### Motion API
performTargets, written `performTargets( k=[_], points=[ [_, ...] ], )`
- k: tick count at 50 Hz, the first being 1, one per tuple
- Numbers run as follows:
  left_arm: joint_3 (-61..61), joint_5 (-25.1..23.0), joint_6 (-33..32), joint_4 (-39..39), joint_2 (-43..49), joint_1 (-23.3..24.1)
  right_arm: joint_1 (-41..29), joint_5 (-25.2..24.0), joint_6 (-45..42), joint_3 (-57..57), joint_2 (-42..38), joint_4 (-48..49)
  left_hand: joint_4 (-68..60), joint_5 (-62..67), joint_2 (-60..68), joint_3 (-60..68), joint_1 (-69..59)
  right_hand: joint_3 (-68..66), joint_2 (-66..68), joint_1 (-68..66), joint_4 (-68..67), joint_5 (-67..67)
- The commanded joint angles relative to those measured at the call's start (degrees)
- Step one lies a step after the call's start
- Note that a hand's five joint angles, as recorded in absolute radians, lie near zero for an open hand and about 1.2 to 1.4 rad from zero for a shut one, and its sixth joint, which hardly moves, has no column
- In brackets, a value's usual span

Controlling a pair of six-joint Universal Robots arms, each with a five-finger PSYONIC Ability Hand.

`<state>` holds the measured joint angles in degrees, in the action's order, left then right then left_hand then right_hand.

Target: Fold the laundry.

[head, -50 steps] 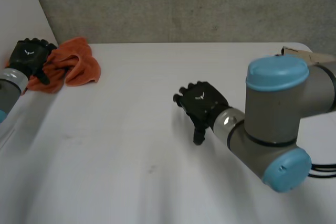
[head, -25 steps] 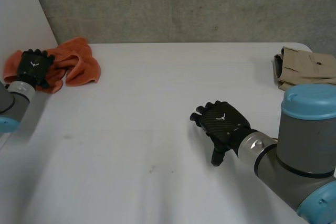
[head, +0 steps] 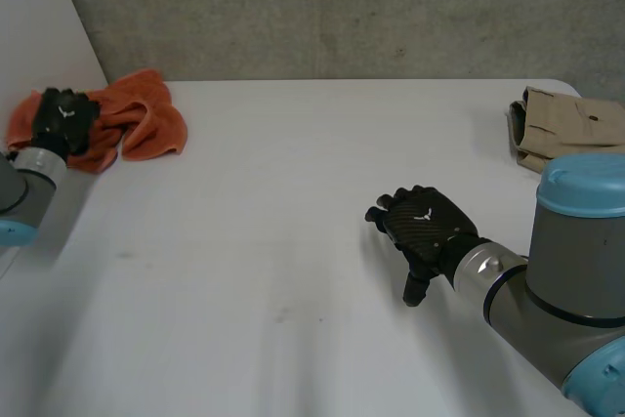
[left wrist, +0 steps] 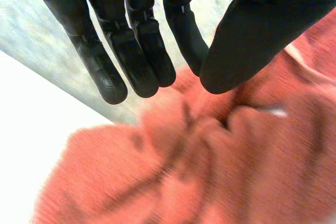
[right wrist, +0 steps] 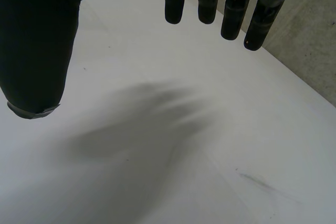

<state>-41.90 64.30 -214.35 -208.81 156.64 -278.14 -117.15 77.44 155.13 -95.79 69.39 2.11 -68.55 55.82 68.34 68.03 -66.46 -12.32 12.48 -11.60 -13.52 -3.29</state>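
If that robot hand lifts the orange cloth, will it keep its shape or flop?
Probably flop: the orange cloth lies crumpled in soft folds, so it would likely sag from the left robot hand. Its textured weave in the left wrist view suggests decent grip, not slipperiness. It looks thin, so probably light.

At the far left corner of the table (head: 293,173) the left hand (head: 63,116) covers part of the crumpled orange cloth (head: 146,124), contact unclear, and at the table's far right corner the tan folded paper bag runs out of sight, partly behind the right arm (head: 581,231).
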Motion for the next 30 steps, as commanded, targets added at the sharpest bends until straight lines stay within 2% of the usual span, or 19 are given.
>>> performTargets(
  k=[1,4,8,10,11,14,15,18,24,30],
  points=[
    [-17.3,-3.3,1.4,-6.5,-14.4,1.9,0.2,-0.8,0.0,-0.1,0.3,0.0,-11.4,14.2,11.7,12.0,-13.5,2.3,-2.5,1.6,3.5,3.3],
    [-19.6,-5.7,3.3,-7.8,-16.9,2.3,0.3,-1.1,0.1,-0.1,0.4,0.0,-11.4,14.2,11.7,12.0,-13.5,2.3,-2.5,1.6,3.5,3.3],
    [-15.4,-3.5,3.1,-8.2,-13.3,2.1,1.5,-1.2,0.0,-0.5,0.7,0.0,-11.4,14.2,11.7,12.0,-13.5,2.3,-2.5,1.6,3.5,3.3],
    [-13.6,-2.8,3.1,-6.8,-11.5,1.6,1.7,-1.4,0.0,-0.9,0.7,0.0,3.8,-1.0,-3.5,-3.2,1.7,2.3,-2.5,1.6,3.5,3.3],
    [-11.6,-2.6,3.0,-4.8,-10.0,1.2,1.7,-1.6,0.0,-1.0,0.7,0.0,17.8,-15.1,-17.6,-17.3,15.7,2.3,-2.5,1.6,3.5,3.3],
    [-9.2,-1.9,3.0,-2.3,-7.7,0.1,1.8,-2.0,0.0,-1.3,0.8,0.0,42.1,-39.4,-41.9,-41.6,40.0,2.3,-2.5,1.6,3.5,3.3],
    [-8.1,-1.8,2.9,-1.6,-6.5,-0.1,1.8,-2.0,0.1,-1.3,0.9,0.0,58.5,-55.8,-58.3,-58.0,56.4,2.3,-2.5,1.6,3.5,3.3],
    [-7.2,-1.6,2.5,-1.6,-5.2,-0.3,1.9,-2.0,0.0,-1.3,1.1,0.0,58.6,-55.8,-58.3,-58.0,56.5,2.3,-2.5,1.6,3.5,3.3],
    [-4.1,2.0,-1.3,-1.7,-2.0,-0.4,1.9,-2.0,0.0,-1.1,1.1,0.1,58.6,-55.8,-58.3,-58.0,56.5,2.3,-2.5,1.6,3.5,3.3],
    [-1.6,-0.3,-4.4,-0.6,0.6,-0.5,1.9,-2.0,0.1,-1.2,1.1,0.1,56.2,-53.4,-55.9,-55.6,54.1,2.3,-2.5,1.6,3.5,3.3]
  ],
)
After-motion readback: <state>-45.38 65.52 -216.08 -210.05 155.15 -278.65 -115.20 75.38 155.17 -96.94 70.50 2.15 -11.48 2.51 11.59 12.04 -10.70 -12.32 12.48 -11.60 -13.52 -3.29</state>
